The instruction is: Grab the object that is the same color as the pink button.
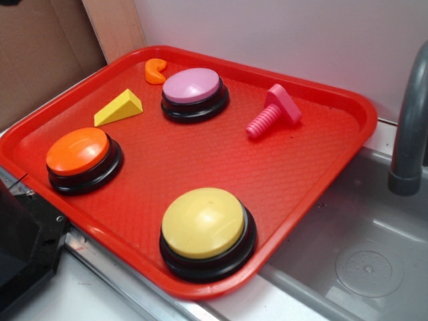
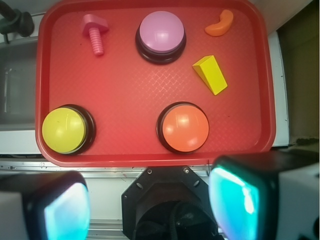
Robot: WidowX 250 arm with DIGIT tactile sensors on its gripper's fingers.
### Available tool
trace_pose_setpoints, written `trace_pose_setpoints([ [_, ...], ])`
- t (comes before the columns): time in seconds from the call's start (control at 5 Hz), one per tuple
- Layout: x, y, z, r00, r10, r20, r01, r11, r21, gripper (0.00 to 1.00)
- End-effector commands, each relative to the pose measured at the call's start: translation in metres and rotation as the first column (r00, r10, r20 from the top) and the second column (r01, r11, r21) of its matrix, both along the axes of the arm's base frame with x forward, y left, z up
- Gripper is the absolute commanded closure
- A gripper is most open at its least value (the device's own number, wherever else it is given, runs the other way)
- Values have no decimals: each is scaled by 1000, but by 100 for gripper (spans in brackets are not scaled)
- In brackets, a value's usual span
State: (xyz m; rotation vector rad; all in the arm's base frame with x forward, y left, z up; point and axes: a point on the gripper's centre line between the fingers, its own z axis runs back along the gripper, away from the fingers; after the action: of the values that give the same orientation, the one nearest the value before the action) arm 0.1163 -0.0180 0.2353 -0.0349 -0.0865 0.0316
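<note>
The hot-pink toy bolt [image 1: 273, 111] [image 2: 95, 33] lies flat on the red tray [image 1: 200, 160] near its far right side, ribbed shaft pointing toward the tray's middle. The pink button [image 1: 192, 92] [image 2: 161, 36], pale pink dome on a black base, stands left of the bolt in the exterior view. In the wrist view my gripper [image 2: 150, 205] hangs high above the tray's near edge, over the robot base, fingers [image 2: 240, 200] wide apart with nothing between them. The gripper is outside the exterior view.
An orange-topped button [image 1: 81, 159] [image 2: 184, 128] and a yellow-topped button [image 1: 206, 229] [image 2: 65, 130] stand on the tray's near half. A yellow wedge [image 1: 120, 107] [image 2: 211, 74] and an orange curved piece [image 1: 155, 70] [image 2: 220, 24] lie at the far left. A grey sink [image 1: 361, 254] with faucet [image 1: 409, 127] sits right of the tray.
</note>
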Motion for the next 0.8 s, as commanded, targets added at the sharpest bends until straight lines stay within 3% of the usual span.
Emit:
trace_pose_setpoints([
  [0.0,0,0,0,1000,0,0,0,1000,0,0],
  [0.2,20,-5,-11,995,-83,46,84,996,-20,0],
  [0.4,47,-11,-20,992,-32,120,28,999,33,0],
  [0.6,79,-22,-36,984,-4,179,1,1000,18,0],
])
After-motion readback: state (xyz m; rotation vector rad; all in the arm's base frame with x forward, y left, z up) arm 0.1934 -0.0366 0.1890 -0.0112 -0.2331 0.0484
